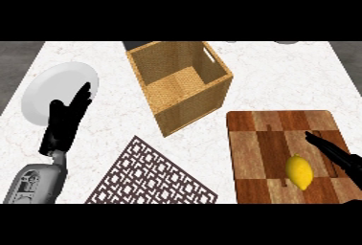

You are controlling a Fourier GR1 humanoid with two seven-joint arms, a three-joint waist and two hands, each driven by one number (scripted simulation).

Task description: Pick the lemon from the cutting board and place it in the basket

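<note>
The lemon (299, 172) lies on its side on the cutting board (254, 143), in the board's near part, about midway between its left and right edges and with its long axis running roughly from the near edge to the far one. Just beside it, on its right, the right hand (339, 155) comes in from the worktop's right side with its fingers straight and close together, holding nothing; the fingertips reach past the lemon toward the board's far right corner. I cannot tell whether the hand touches the fruit.

The step in hand looks like the approach for the grasp. To do it well, the hand should move left so that the palm, not the fingertips, sits over the middle of the lemon. It should then come down with the thumb on one long side and the fingers on the other. Closing across the narrow waist suits a rounded fruit that may roll along the board; closing on the pointed ends probably lets it slip.

The basket (191, 107) stands open-topped beyond the board's far left corner, near the middle of the worktop (283, 72), set at an angle. Its walls are tall, so the lemon must be lifted well clear before it goes left.

A patterned mat (152, 174) lies at the near edge, left of the board. The left hand (65, 122) rests open at the left edge, fingers up, over a white plate (50, 88).
</note>
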